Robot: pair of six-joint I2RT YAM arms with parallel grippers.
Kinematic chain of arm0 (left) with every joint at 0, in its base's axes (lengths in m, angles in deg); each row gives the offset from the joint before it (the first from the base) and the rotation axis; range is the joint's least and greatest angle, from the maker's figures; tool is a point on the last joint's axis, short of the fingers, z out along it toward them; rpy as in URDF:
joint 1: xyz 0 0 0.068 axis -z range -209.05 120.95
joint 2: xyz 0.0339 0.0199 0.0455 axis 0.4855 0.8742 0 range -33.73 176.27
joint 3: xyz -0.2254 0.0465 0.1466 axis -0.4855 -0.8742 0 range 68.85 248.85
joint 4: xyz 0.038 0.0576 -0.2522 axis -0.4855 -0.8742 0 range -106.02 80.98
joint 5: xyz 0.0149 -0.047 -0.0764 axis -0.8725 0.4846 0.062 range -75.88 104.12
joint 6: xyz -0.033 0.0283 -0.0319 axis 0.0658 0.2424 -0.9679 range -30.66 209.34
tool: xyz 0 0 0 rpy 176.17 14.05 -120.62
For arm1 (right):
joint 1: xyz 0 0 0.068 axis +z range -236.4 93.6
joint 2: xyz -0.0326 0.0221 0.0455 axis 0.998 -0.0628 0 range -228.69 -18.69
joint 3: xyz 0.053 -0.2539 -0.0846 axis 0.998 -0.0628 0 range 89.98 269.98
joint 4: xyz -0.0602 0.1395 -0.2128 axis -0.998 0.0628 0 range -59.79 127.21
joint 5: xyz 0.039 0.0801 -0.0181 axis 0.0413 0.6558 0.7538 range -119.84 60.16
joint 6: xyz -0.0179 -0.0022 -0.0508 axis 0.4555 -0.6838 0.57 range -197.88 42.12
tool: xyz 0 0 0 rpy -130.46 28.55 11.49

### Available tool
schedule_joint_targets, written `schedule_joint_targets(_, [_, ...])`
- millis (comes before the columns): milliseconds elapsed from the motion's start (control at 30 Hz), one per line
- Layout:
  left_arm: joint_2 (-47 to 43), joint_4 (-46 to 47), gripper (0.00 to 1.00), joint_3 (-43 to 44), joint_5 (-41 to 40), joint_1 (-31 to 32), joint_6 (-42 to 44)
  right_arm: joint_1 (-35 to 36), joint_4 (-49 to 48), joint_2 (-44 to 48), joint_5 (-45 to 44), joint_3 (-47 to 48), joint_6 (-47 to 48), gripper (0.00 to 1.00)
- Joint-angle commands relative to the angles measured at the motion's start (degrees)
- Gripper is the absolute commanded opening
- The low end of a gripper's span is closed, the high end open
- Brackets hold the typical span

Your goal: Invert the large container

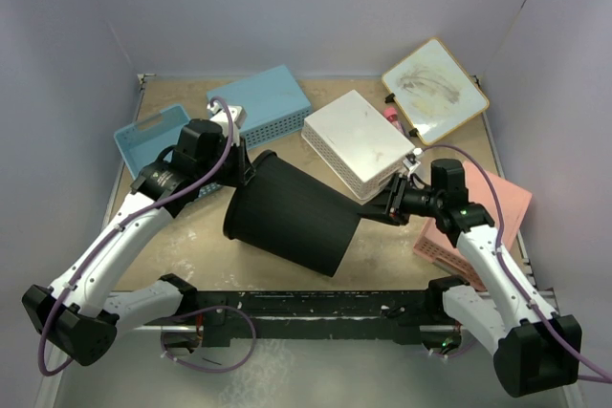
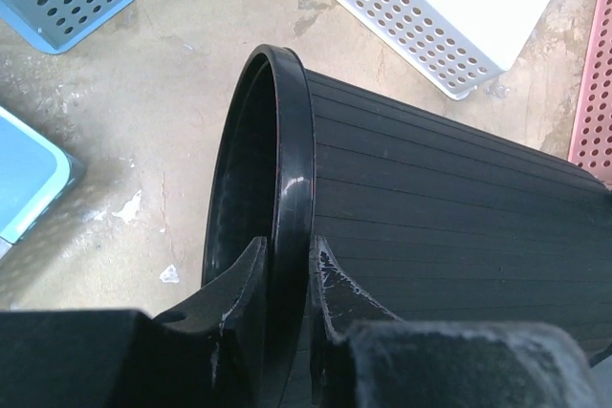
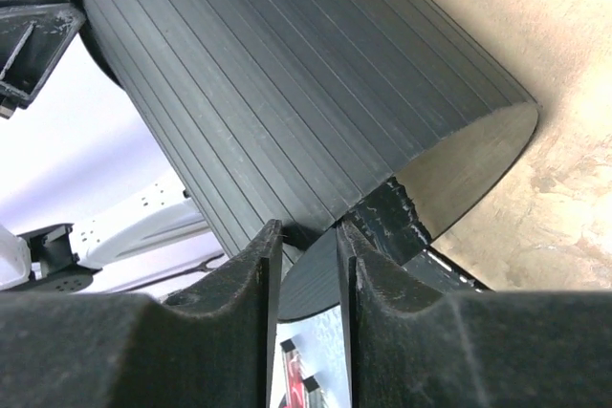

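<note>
The counter (image 1: 382,255) carries one tall round black bin (image 1: 292,212), one white perforated basket (image 1: 359,140) and one pink basket (image 1: 507,203). Light blue perforated baskets number two: the back basket (image 1: 263,102) and the left basket (image 1: 143,140). There is one wood-framed whiteboard (image 1: 435,91).

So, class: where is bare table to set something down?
Bare table lies between the large container and the near edge. A small patch sits at the far edge, between the far blue basket and the whiteboard. The right, around the white basket and pink basket, is crowded.
</note>
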Motion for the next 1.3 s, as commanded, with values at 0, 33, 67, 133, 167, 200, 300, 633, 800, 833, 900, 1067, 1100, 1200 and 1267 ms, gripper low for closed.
schedule_joint_targets(0, [0.7, -0.9, 0.0, -2.6, -1.7, -0.3, -1.2, 0.8, -5.1, 0.2, 6.6, -0.2, -1.3, 0.27])
schedule_joint_targets(33, [0.8, -1.5, 0.0, -2.4, -1.9, -0.3, -0.7, 1.3, -6.5, 0.4, 7.4, -0.5, -2.0, 0.22])
schedule_joint_targets(67, [0.8, -2.6, 0.0, -2.1, -2.7, -0.3, 0.2, 1.9, -7.7, 0.6, 7.9, -0.6, -2.6, 0.18])
schedule_joint_targets(133, [0.4, -4.2, 0.0, -1.7, -4.5, -0.3, 1.3, 2.9, -9.1, 1.1, 8.0, 0.2, -3.1, 0.08])
schedule_joint_targets(167, [0.1, -4.6, 0.0, -1.7, -4.9, -0.3, 1.6, 3.4, -10.3, 1.5, 8.1, 0.6, -3.6, 0.04])
schedule_joint_targets(200, [-0.2, -4.6, 0.0, -1.8, -4.8, -0.3, 1.7, 3.8, -11.6, 1.7, 8.1, 1.1, -4.3, 0.0])
schedule_joint_targets(300, [-0.8, -3.1, 0.0, -3.3, -2.2, -0.3, 1.0, 5.6, -14.1, 1.9, 6.3, 3.8, -5.9, 0.0])
schedule_joint_targets(633, [-1.3, 3.3, 0.0, -6.1, -2.8, -0.3, -2.1, 9.9, -2.4, 0.8, -3.3, 11.2, 0.7, 0.0])
schedule_joint_targets(800, [-0.8, 3.3, 0.0, -7.5, -6.5, -0.3, -3.0, 9.9, 13.9, 2.5, -15.4, 12.9, 7.6, 0.67])
schedule_joint_targets(833, [-0.6, 3.4, 0.0, -7.7, -6.8, -0.3, -2.9, 9.9, 14.6, 3.1, -16.0, 12.4, 7.6, 0.7])
schedule_joint_targets(900, [-0.3, 3.6, 0.0, -8.3, -9.0, -0.4, -2.7, 9.9, 13.2, 4.6, -15.4, 10.2, 6.4, 0.7])
schedule_joint_targets(1067, [0.8, 6.9, 0.0, -10.5, -9.3, -0.4, -3.5, 10.0, 0.6, 6.5, -11.0, 1.4, 0.4, 0.57])
schedule_joint_targets(1100, [1.1, 7.2, 0.0, -10.6, -8.7, -0.4, -3.5, 10.2, -2.9, 6.3, -10.3, 0.0, -0.5, 0.54])
schedule_joint_targets(1200, [1.9, 7.0, 0.0, -10.6, -8.0, -0.4, -2.7, 11.1, -11.8, 4.4, -7.9, -1.7, -2.9, 0.51])
schedule_joint_targets(1267, [2.4, 7.1, 0.0, -10.7, -7.6, -0.4, -2.2, 12.0, -15.2, 3.5, -7.2, -1.3, -2.8, 0.5])
